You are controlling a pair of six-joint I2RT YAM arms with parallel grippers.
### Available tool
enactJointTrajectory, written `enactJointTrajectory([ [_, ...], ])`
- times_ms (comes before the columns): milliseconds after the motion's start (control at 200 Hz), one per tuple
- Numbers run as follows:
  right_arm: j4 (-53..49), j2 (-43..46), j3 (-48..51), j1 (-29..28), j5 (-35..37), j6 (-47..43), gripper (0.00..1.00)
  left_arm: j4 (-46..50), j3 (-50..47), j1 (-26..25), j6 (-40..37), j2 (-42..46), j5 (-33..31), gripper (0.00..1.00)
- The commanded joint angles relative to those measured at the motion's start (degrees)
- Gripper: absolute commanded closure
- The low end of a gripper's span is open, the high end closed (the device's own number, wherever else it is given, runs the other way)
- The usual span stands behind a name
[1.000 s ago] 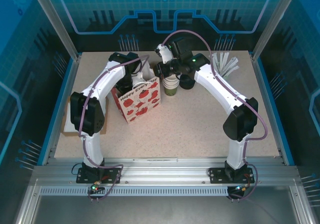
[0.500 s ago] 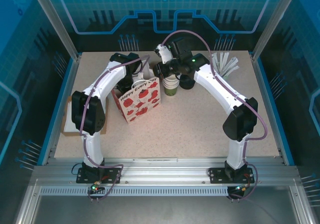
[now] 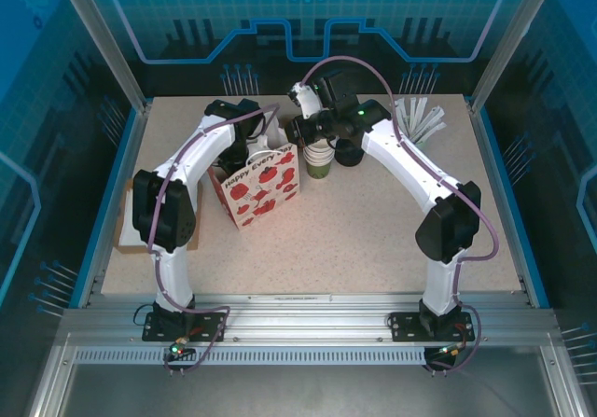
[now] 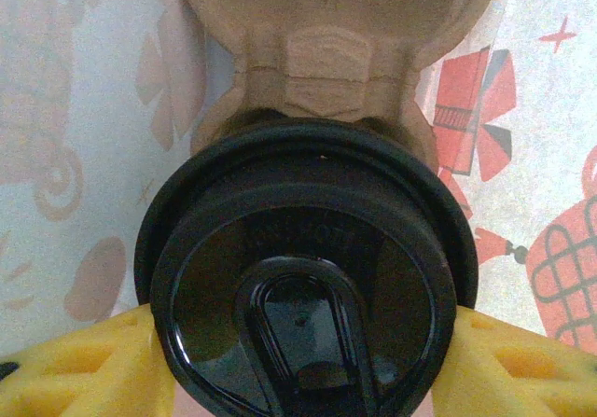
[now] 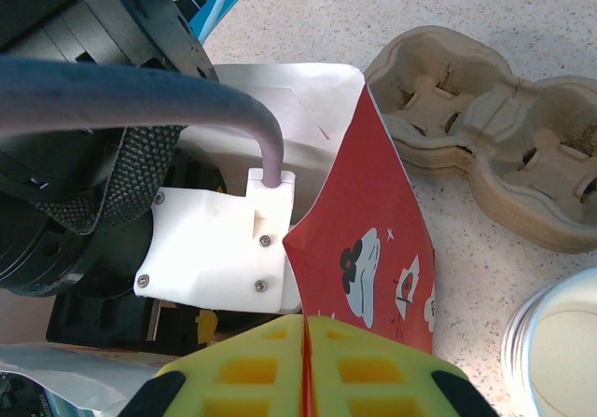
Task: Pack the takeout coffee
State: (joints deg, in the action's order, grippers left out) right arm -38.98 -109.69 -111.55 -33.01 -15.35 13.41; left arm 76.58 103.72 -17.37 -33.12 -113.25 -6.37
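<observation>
Little had shifted: left jaws still clasped the coffee [image 4: 308,277] inside the bag [image 3: 261,186], by a cardboard carrier [image 4: 326,53]; right jaws pinched the bag's rim. Packing looked nearly done.

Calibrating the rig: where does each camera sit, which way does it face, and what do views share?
Top external: above and behind the bases, looking down on the table; left arm and right arm show.
Left wrist: inside the gift bag, looking down on the takeout coffee between its jaws.
Right wrist: looking down at the bag's edge pinched in its jaws, left arm beyond.
Shared: the bag, in all three.
</observation>
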Motion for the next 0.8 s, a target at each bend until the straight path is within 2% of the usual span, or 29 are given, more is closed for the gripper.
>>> enactJointTrajectory([
  [0,-0.9,-0.9,-1.1,-1.0,0.4,-0.5,0.89,-5.6,-2.7,-0.3,0.3,-2.7,2.4,0.42],
  [375,-1.1,-0.7,-1.1,-1.1,0.8,-0.4,0.86,-4.1,-2.1,-0.7,0.9,1.1,1.5,0.26],
  [795,-1.6,-0.9,-1.5,-1.0,1.3,-0.6,0.86,-2.8,0.1,-0.6,1.0,6.8,3.1,0.22],
])
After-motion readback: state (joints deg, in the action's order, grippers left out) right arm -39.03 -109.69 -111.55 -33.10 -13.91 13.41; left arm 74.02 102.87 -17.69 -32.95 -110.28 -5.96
